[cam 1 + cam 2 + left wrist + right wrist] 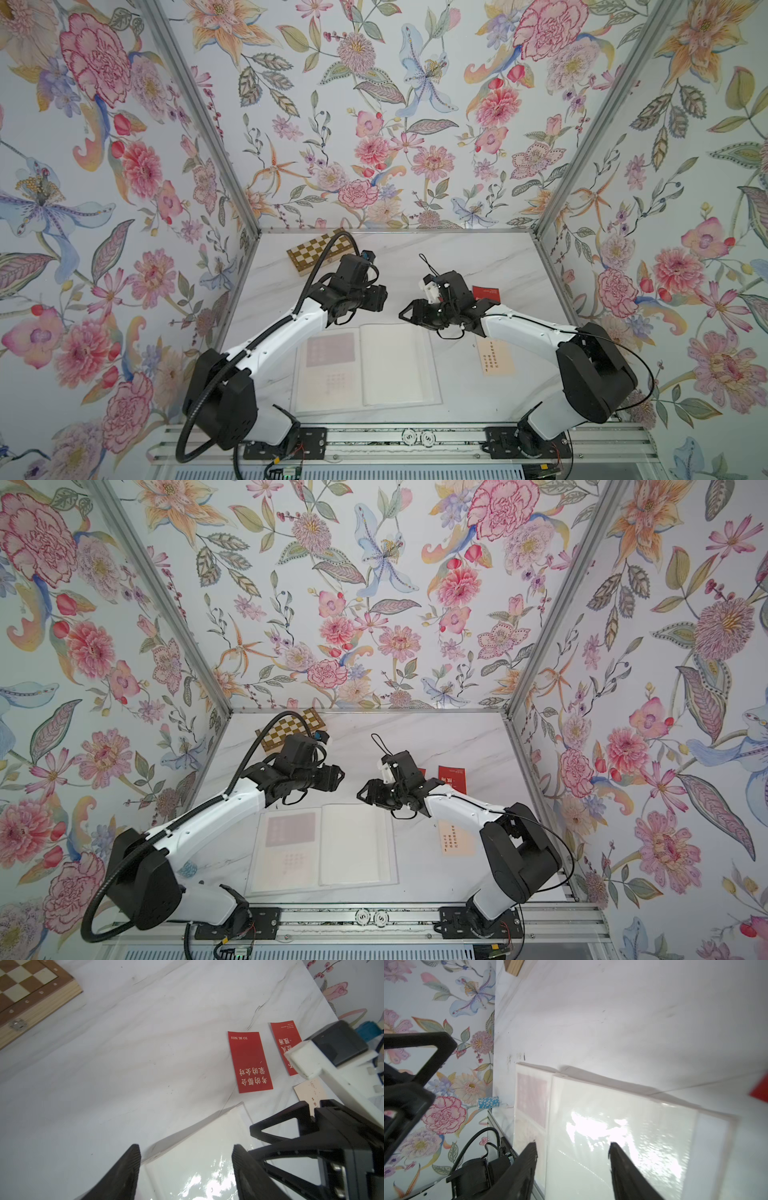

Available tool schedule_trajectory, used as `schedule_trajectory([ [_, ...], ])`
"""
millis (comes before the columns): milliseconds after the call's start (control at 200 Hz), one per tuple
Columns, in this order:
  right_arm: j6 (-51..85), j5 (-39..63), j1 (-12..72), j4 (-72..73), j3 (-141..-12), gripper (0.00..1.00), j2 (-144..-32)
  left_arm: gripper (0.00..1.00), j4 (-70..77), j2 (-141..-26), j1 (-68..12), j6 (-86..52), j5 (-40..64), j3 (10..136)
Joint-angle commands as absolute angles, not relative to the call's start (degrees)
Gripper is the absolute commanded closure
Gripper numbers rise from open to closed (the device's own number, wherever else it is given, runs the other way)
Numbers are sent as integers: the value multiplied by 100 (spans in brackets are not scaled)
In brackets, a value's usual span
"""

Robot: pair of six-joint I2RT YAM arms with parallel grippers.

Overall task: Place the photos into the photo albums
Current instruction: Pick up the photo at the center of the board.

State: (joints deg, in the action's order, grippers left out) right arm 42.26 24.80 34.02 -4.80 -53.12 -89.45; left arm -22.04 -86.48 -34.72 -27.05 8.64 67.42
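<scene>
The photo album lies open at the table's front middle, with a pale pink card inside a sleeve on its left page. Loose photos lie to its right: two red ones and a cream one. My left gripper hangs open and empty above the far edge of the album's glossy right page. My right gripper faces it from the right. It is also open and empty, and sits above the same page.
A checkered wooden chessboard box stands at the back left, behind the left arm. A stack of blue poker chips lies by the left wall. Flowered walls enclose the table on three sides, and a metal rail runs along the front.
</scene>
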Motion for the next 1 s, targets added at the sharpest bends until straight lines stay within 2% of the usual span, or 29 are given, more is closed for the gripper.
schedule_trajectory([
  [0, 3924, 2127, 2939, -954, -5067, 42, -8671, 32, -1786, -9419, -3692, -2769, 1054, 7256],
  [285, 3512, 1989, 1765, -1328, -4703, 43, -8424, 31, -1758, -11256, -4071, -2682, 1405, 8672],
  [581, 3284, 1935, 1277, -1385, -4789, 44, -8793, 33, -1854, -12488, -4157, -2681, 1964, 9576],
  [996, 3186, 1916, 1125, -1367, -5199, 44, -9570, 39, -1796, -12907, -4260, -2806, 2158, 9669],
])
